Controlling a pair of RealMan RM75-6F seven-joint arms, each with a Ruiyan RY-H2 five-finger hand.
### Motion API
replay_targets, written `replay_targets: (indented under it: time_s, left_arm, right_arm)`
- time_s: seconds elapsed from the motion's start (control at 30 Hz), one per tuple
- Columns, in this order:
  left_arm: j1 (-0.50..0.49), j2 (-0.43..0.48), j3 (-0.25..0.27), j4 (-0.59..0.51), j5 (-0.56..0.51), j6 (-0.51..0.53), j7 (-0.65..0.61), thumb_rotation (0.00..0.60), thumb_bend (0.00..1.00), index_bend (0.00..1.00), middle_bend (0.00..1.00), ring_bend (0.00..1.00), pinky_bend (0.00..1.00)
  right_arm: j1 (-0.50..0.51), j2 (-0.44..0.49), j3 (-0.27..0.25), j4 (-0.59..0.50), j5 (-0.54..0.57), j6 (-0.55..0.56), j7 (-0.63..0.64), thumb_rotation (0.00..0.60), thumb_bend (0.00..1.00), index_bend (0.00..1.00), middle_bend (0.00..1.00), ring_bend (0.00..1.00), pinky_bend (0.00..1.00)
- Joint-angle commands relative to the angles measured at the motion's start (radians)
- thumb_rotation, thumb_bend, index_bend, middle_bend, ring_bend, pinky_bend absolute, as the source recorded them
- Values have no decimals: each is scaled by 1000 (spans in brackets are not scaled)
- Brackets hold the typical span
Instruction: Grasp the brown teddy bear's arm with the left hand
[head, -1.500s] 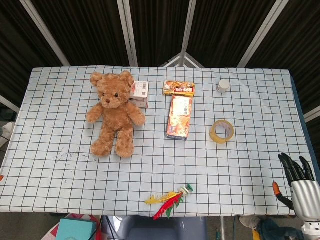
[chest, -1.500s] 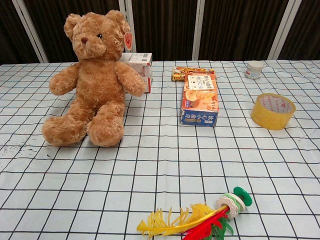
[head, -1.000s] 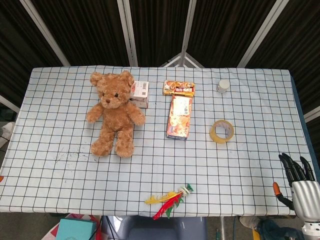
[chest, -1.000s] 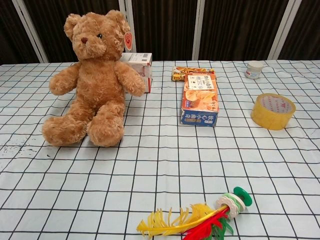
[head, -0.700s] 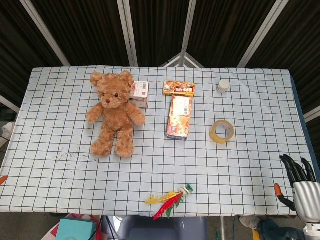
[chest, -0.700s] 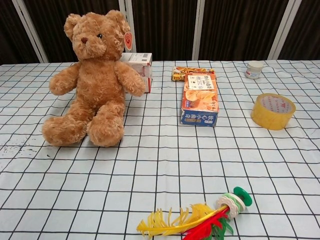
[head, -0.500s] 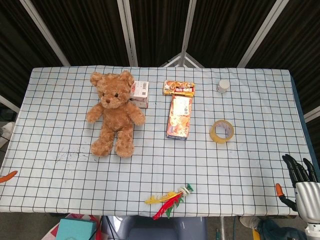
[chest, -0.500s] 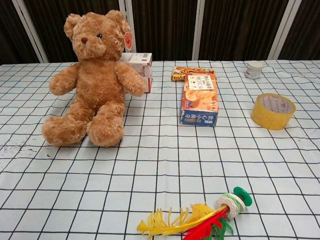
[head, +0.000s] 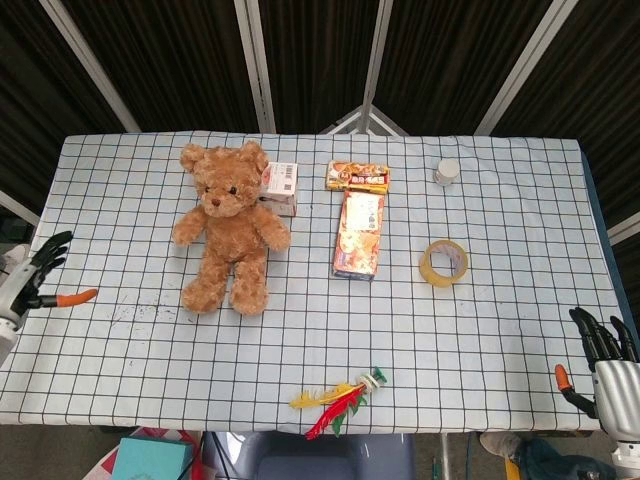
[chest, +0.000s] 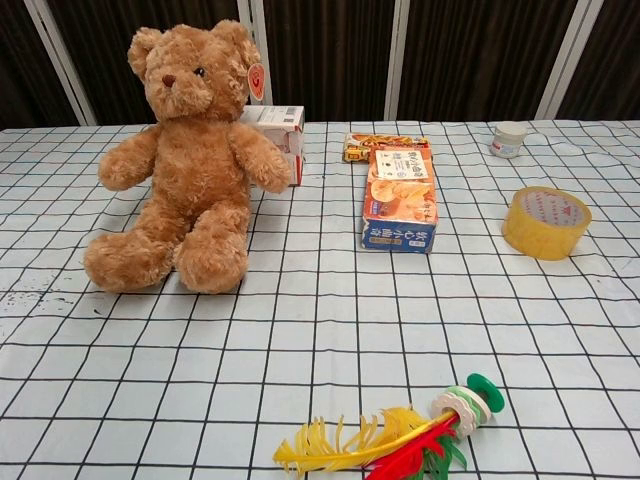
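Observation:
The brown teddy bear (head: 227, 225) (chest: 186, 158) sits on the checked table at the back left, both arms spread out to its sides. In the head view my left hand (head: 30, 281) shows at the table's left edge, well to the left of the bear, holding nothing, its fingers spread apart. My right hand (head: 605, 372) sits off the table's front right corner, fingers apart and empty. Neither hand appears in the chest view.
A white box (head: 281, 186) stands just behind the bear's arm. Two snack boxes (head: 359, 232) lie in the middle. A yellow tape roll (head: 443, 262) and a small white jar (head: 446, 172) sit to the right. A feathered shuttlecock (head: 339, 394) lies near the front edge.
My left hand has come into the head view at the table's left edge and moved lower toward the bear's side. My right hand has sunk slightly lower at the front right corner.

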Motion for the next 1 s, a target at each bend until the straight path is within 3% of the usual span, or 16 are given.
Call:
replay_targets:
  time_s: [0.03, 0.23, 0.63, 1.0]
  left_arm:
    - [-89, -72, -46, 71, -100, -92, -2, 600, 177, 39, 0, 0, 12]
    - [-157, -160, -94, 128, -218, -154, -1, 600, 176, 56, 19, 0, 12]
    - [-262, -368, -79, 373, -393, -245, 115, 600, 176, 82, 39, 0, 12]
    - [-346, -508, -104, 534, -458, -310, 200, 600, 218, 135, 87, 0, 12]
  right_arm:
    - [-1, -1, 1, 7, 6, -3, 8, 600, 424, 29, 107, 187, 37]
    - [-5, -1, 6, 19, 25, -4, 31, 600, 424, 29, 108, 187, 37]
    - [4, -10, 12, 50, 55, -41, 51, 600, 423, 30, 108, 187, 37]
    - [6, -11, 20, 56, 63, -41, 53, 600, 424, 30, 108, 187, 37]
